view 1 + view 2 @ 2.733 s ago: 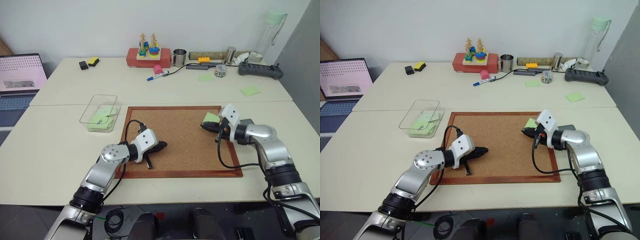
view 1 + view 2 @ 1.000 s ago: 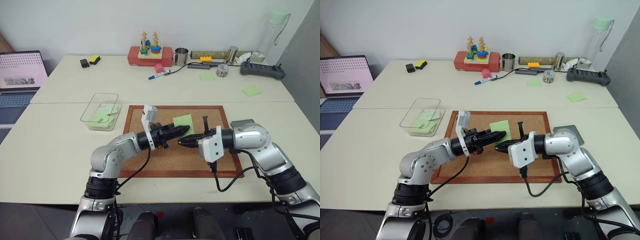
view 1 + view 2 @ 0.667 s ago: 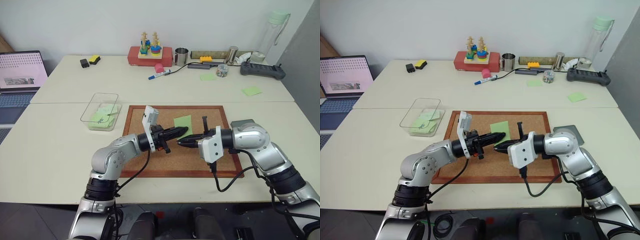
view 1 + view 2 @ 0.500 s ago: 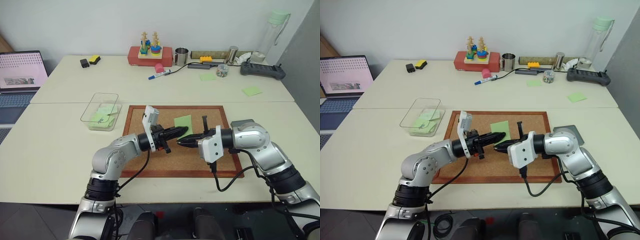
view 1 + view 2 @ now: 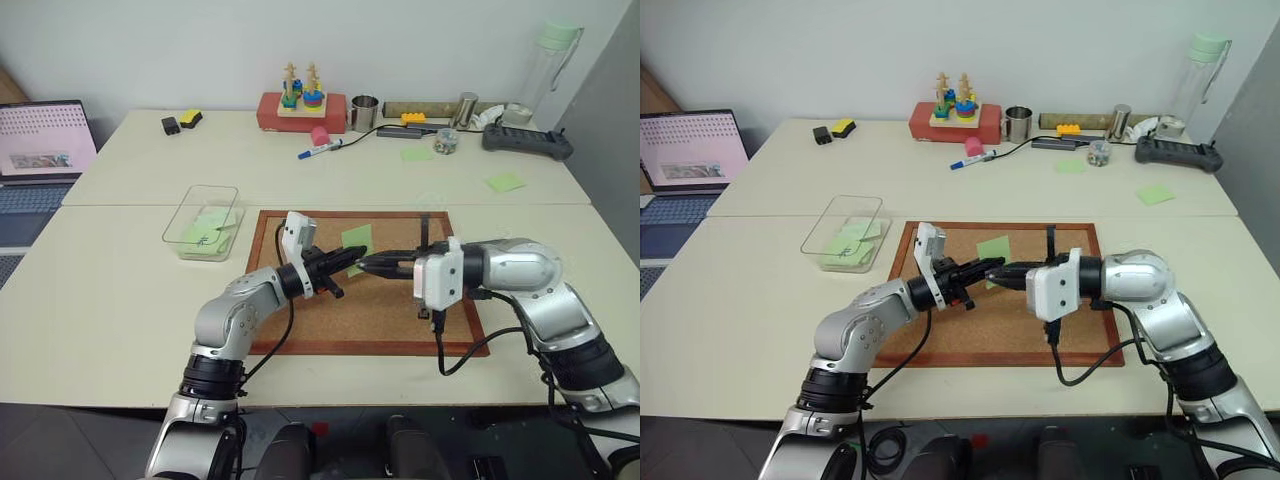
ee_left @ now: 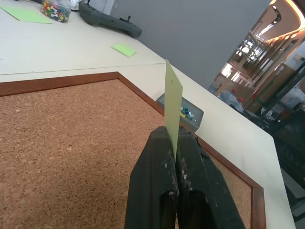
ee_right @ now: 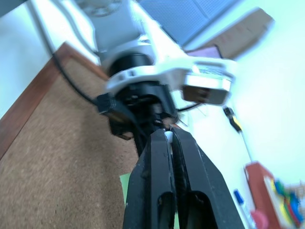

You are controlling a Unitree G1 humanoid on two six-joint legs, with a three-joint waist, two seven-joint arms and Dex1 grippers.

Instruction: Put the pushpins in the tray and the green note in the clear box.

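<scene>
We see the left gripper [image 5: 350, 259] closed on the green note [image 6: 173, 100]; in the left wrist view the note stands on edge between the two black fingers [image 6: 155, 181] and rises up past their tips. The right gripper [image 5: 367, 265] is also closed, and its tips meet the tips of the left gripper above the corkboard [image 5: 380, 305], so the note is just at the front of both. In the right wrist view something small and white sits between the tips of the right fingers [image 7: 155, 176], but we cannot tell what it is. The clear box [image 5: 202, 222] lies well apart from the left gripper, on the table [image 5: 110, 290] beside the far left corner of the corkboard, and it has pale green notes inside. The tray [image 6: 196, 113] is on the table just outside the edge of the corkboard, beyond the held note in the left wrist view, and it carries some pushpins [image 6: 187, 113]. A jar of pins [image 5: 444, 141] stands far behind the right gripper.
</scene>
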